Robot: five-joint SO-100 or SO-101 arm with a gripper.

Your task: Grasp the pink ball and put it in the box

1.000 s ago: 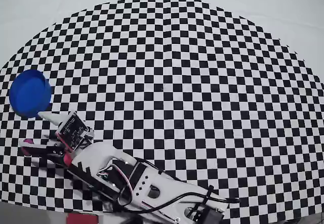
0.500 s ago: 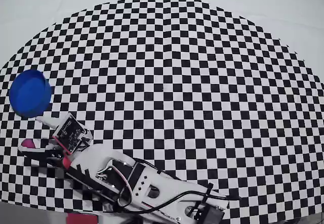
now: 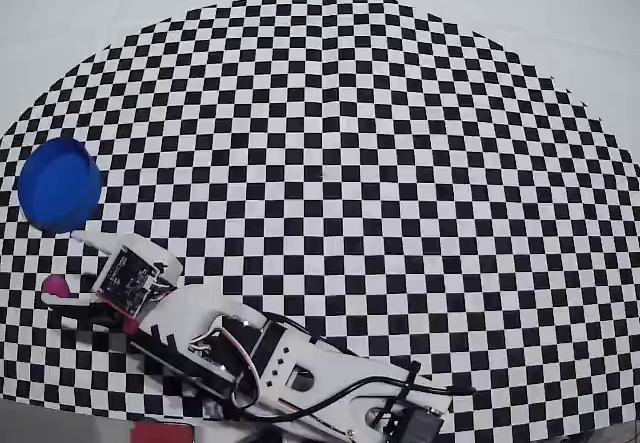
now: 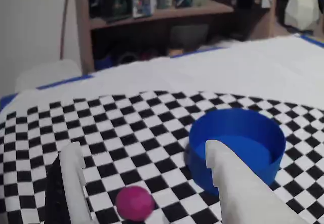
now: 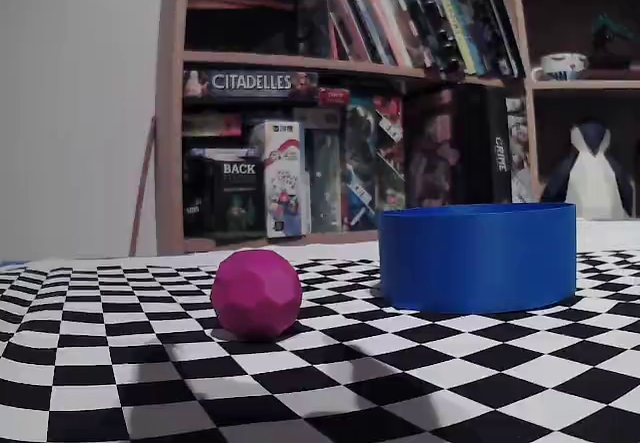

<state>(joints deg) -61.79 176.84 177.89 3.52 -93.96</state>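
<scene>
The pink ball (image 3: 55, 284) lies on the checkered cloth at the left edge of the overhead view, a few squares below the round blue box (image 3: 60, 185). My gripper (image 3: 62, 269) is open and is held well above the ball, which sits closer to the lower finger (image 3: 70, 303). In the wrist view the ball (image 4: 134, 202) appears on the cloth between my two white fingers, beyond their tips, untouched; the gripper (image 4: 142, 149) is open and the box (image 4: 253, 133) stands behind the right finger (image 4: 230, 183). In the fixed view the ball (image 5: 256, 293) sits left of the box (image 5: 478, 256); the gripper is out of that view.
The arm's white body (image 3: 280, 363) lies along the bottom of the overhead view. The checkered cloth (image 3: 330, 163) spreads across the white table. A bookshelf (image 5: 330, 113) with games and books stands beyond the table.
</scene>
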